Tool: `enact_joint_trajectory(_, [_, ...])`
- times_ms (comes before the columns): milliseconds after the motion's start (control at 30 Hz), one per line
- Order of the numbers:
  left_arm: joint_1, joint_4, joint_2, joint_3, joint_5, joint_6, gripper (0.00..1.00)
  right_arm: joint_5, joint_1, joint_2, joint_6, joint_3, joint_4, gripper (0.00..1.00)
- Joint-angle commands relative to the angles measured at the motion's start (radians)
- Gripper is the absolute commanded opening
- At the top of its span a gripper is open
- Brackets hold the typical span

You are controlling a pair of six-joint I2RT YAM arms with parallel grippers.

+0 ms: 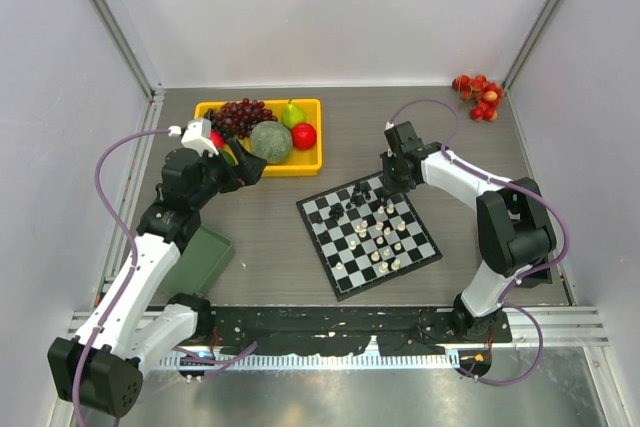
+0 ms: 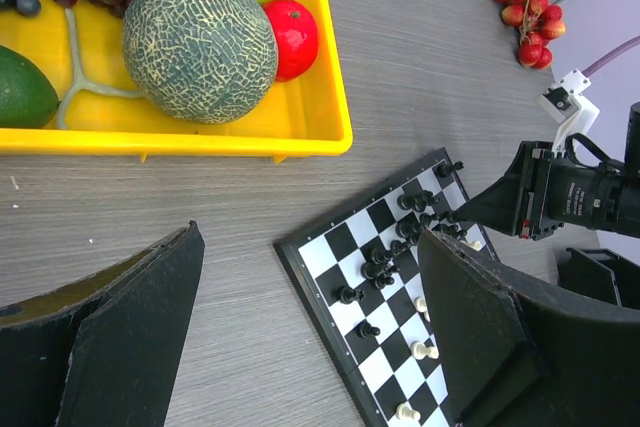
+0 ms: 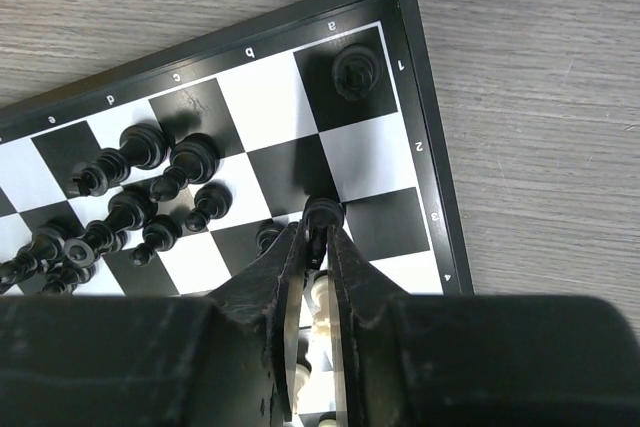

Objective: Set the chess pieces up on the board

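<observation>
The checkered board lies tilted at the table's middle, with black pieces clustered at its far side and cream pieces nearer. My right gripper is over the board's far corner, shut on a black piece. In the right wrist view one black piece stands alone on the corner square and several black ones lie or stand to the left. My left gripper is open and empty, hovering by the yellow tray; its view shows the board between the fingers.
A yellow tray at the back left holds grapes, a melon, a pear and a red fruit. A green tray sits by the left arm. Red lychees lie at the back right.
</observation>
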Motion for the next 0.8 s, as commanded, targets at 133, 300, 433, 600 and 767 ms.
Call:
enact_joint_trajectory(133, [0.01,0.05,-0.015,-0.004,0.018,-0.012,0.95,0.01,0.008,-0.026,0.001,0.104,0.017,0.21])
enact_joint_trajectory(300, [0.01,0.05,-0.013,-0.001,0.016,-0.012,0.95,0.003,0.017,0.013,0.001,0.14,0.031,0.21])
enact_joint_trajectory(433, [0.012,0.044,-0.013,0.0,0.012,-0.009,0.95,0.02,0.02,0.036,-0.001,0.169,0.014,0.21])
enact_joint_trajectory(600, [0.016,0.04,-0.018,0.002,0.01,-0.003,0.95,0.054,0.025,-0.012,0.007,0.112,0.004,0.4])
enact_joint_trajectory(767, [0.016,0.048,-0.012,0.002,0.021,-0.009,0.95,0.08,0.025,-0.032,0.027,0.077,-0.01,0.43])
